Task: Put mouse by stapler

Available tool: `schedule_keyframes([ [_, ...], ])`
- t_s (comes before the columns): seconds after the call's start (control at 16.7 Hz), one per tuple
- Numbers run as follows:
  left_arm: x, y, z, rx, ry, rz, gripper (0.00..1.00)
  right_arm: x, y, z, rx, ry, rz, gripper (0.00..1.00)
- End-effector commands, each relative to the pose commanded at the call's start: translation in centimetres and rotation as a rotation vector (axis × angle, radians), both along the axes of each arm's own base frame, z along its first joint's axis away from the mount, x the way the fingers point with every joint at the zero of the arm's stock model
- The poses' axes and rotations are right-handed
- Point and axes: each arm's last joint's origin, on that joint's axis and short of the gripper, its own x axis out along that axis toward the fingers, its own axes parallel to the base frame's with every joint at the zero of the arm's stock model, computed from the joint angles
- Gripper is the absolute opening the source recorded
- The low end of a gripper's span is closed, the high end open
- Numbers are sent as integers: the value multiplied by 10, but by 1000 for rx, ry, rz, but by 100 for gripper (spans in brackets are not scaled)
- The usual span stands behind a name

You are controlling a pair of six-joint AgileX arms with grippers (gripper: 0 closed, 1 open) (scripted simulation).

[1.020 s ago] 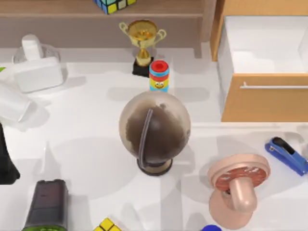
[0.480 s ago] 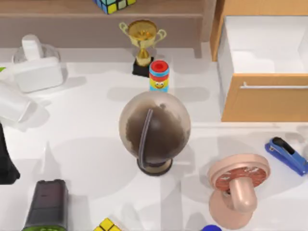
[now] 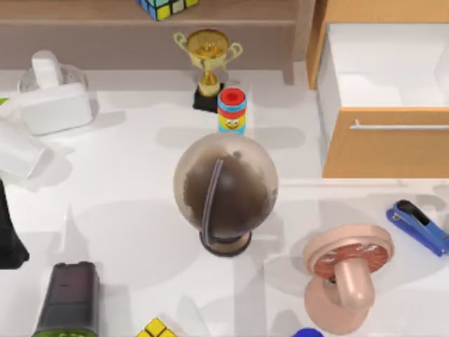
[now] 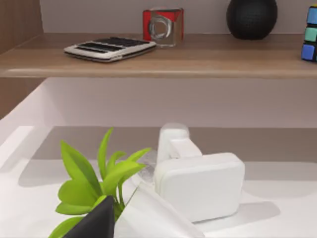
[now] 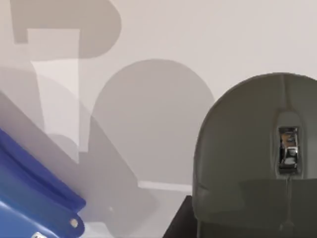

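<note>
In the right wrist view the dark grey mouse [image 5: 257, 148], with a shiny scroll wheel, hangs close under the camera. Its round shadow falls apart from it on the white table. My right gripper [image 5: 247, 225] is shut on the mouse, one dark finger [image 5: 179, 220] against its side. A bright blue edge with a rivet [image 5: 34, 198] lies beside it, a gap of table between them; I cannot tell if it is the stapler. In the top view the blue stapler [image 3: 417, 225] with a black top arm lies at the right edge. My left gripper [image 3: 8, 235] is parked at the left edge.
A brown globe [image 3: 224, 191] stands mid-table, with a pink fan [image 3: 346, 270] to its right. A black boxy device [image 3: 68, 298] is at front left, an open wooden drawer [image 3: 382, 140] at back right. A trophy [image 3: 208, 60], a face cylinder [image 3: 231, 110] and white items [image 3: 55, 105] stand behind.
The shadows on the table between the globe and the pink fan have shifted a little. The stapler, the globe and the other things on the table have not moved.
</note>
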Motion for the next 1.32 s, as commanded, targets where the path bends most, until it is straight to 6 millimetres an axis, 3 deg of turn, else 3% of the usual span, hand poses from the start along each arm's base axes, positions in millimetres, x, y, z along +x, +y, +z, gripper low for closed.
schedule_keyframes([
  [1.32,0,0,0,0,0,0,100,4,0,-15,-4,-9,0,0],
])
